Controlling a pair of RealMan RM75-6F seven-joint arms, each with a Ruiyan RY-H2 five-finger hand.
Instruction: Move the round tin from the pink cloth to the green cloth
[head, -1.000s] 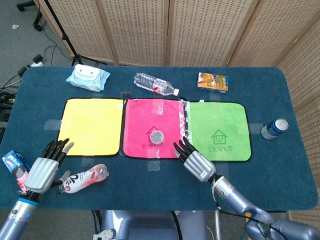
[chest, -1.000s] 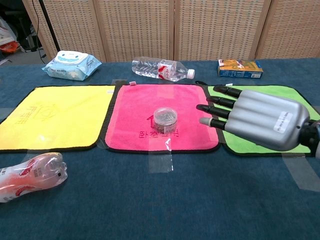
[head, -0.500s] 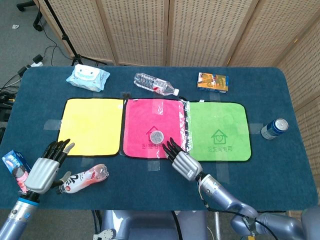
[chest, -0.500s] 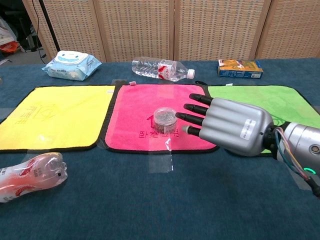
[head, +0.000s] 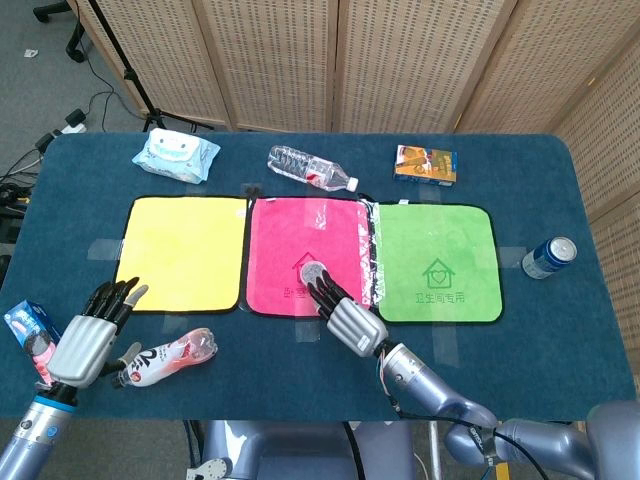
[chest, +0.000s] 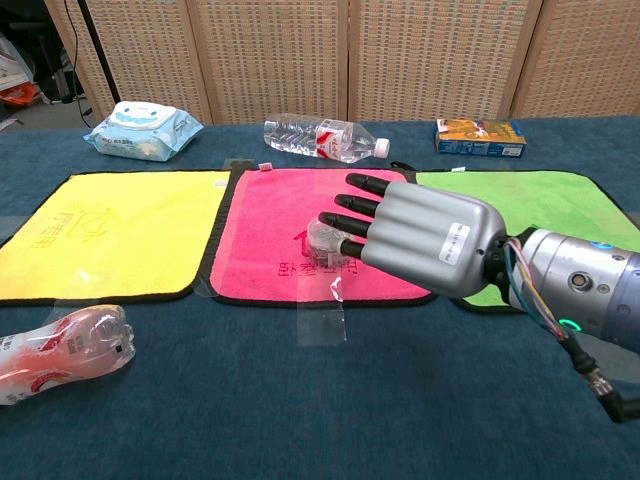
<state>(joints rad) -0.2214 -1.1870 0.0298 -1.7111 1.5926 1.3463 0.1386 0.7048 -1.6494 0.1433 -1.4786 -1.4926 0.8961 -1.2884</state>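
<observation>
The round tin (head: 312, 269) (chest: 320, 235) stands near the middle of the pink cloth (head: 290, 235) (chest: 270, 205). My right hand (head: 346, 317) (chest: 415, 237) hovers just right of it, palm down and fingers straight and apart. Its fingertips (chest: 330, 219) reach over the tin and hide its right side; I cannot tell whether they touch it. The hand holds nothing. Right of the pink cloth lies the green cloth (head: 440, 250) (chest: 545, 195), with nothing on it. My left hand (head: 90, 335) rests open at the table's front left, seen in the head view only.
A yellow cloth (head: 185, 250) lies left of the pink one. A pink bottle (head: 168, 358) (chest: 60, 350) lies beside my left hand. Along the back are a wipes pack (head: 175, 153), a water bottle (head: 312, 168) and an orange box (head: 426, 163). A can (head: 550, 257) stands at the right.
My right hand has slid left from the green cloth's edge across the pink cloth, so its fingertips now cover the tin's right side. The left hand and the tin have not moved.
</observation>
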